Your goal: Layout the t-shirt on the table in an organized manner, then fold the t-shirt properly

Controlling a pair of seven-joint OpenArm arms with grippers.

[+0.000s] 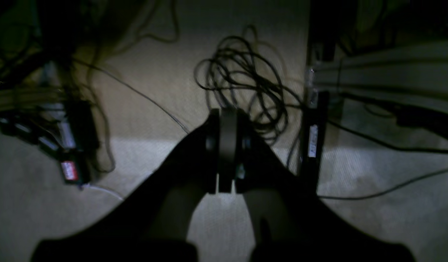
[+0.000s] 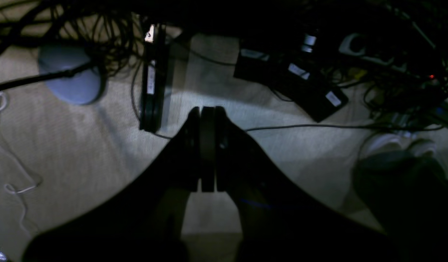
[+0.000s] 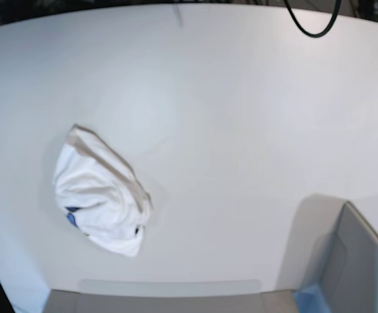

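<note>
T-shirt (image 3: 100,195) lies crumpled in a heap on the white desk (image 3: 241,130), toward its left side. Both claws, left claw (image 1: 227,120) and right claw (image 2: 207,116), hang pressed together, empty, over cable-strewn carpet.

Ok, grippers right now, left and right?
Left gripper: closed, holding nothing.
Right gripper: closed, holding nothing.
</note>
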